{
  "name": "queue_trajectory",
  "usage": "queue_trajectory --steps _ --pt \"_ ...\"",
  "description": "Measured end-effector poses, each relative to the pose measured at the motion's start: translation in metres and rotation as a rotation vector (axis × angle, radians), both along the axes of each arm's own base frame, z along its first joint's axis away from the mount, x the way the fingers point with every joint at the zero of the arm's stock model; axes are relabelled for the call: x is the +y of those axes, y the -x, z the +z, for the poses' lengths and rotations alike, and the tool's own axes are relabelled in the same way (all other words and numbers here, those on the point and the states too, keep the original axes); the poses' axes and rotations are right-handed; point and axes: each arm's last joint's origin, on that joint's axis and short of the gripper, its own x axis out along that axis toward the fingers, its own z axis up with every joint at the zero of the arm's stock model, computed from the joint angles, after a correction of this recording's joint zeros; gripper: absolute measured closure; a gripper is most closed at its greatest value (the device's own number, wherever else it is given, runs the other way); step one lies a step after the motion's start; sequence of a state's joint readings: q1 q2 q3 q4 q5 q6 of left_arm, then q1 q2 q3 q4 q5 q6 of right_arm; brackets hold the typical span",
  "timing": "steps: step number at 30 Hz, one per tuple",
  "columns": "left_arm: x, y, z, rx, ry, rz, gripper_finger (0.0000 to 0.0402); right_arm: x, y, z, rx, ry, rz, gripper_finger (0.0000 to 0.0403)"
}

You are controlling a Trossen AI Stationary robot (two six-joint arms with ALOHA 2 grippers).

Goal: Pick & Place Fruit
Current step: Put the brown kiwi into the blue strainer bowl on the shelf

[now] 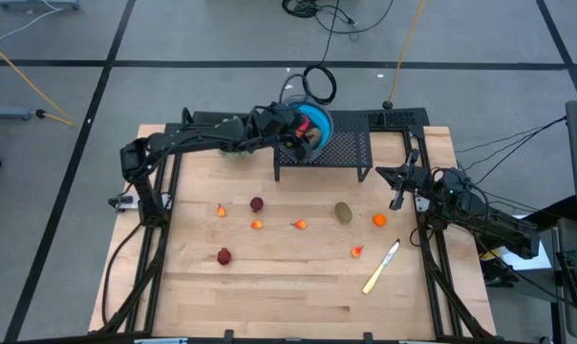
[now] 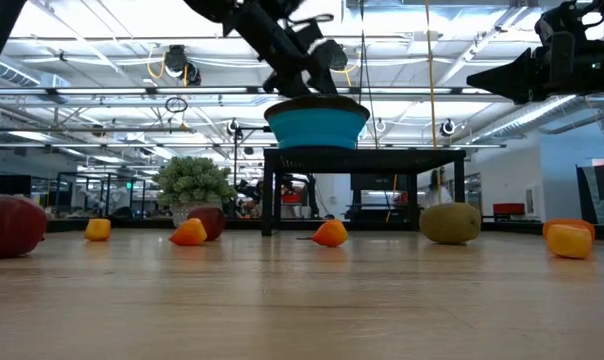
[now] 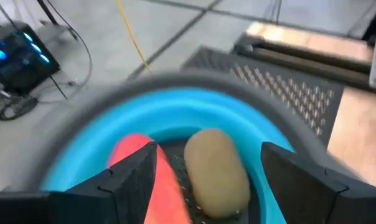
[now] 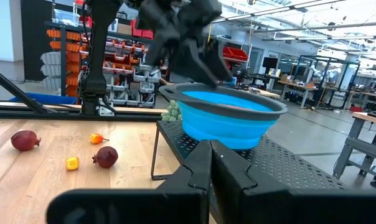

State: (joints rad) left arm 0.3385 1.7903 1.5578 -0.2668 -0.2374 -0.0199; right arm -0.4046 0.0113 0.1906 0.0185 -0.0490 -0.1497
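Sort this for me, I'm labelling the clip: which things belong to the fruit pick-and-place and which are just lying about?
Job:
- blue bowl on the black stand, left gripper above it
- olive oval and red piece in the bowl
- fruit on the table: brown oval, dark red balls, orange bits

Lying about:
- pale knife
- green plant

A large open robotics lab or industrial workshop: exposed ceiling trusses (image 2: 102,95) and strip lights run overhead, and the grey floor (image 1: 69,38) is divided by dark lines and strewn with loose cables (image 1: 319,11). Shelving stacked with orange and red parts bins (image 4: 122,53) lines one wall, while rows of workbenches (image 4: 300,84) with monitors recede into the distance. In the foreground, a wooden table (image 1: 279,287) on a black frame carries two dark robot arms, beside electronics glowing blue (image 3: 17,53).
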Motion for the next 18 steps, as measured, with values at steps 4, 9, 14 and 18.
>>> queue_trajectory --steps 4,9,14,18 --pt "-0.008 0.015 0.029 -0.081 -0.01 0.006 0.0111 0.0 0.0 0.0 0.0 0.0 0.0 0.0403" --pt "-0.032 0.033 0.047 -0.087 0.067 -0.007 0.0124 0.0 0.0 0.0 0.0 0.0 0.002 0.0403" --pt "-0.059 0.047 0.052 -0.028 0.183 -0.006 0.0152 0.0 0.0 0.0 -0.012 -0.034 0.007 0.0403" --pt "-0.081 0.052 0.048 0.033 0.252 -0.019 0.0182 0.0 0.0 0.0 -0.023 -0.064 0.012 0.0403"
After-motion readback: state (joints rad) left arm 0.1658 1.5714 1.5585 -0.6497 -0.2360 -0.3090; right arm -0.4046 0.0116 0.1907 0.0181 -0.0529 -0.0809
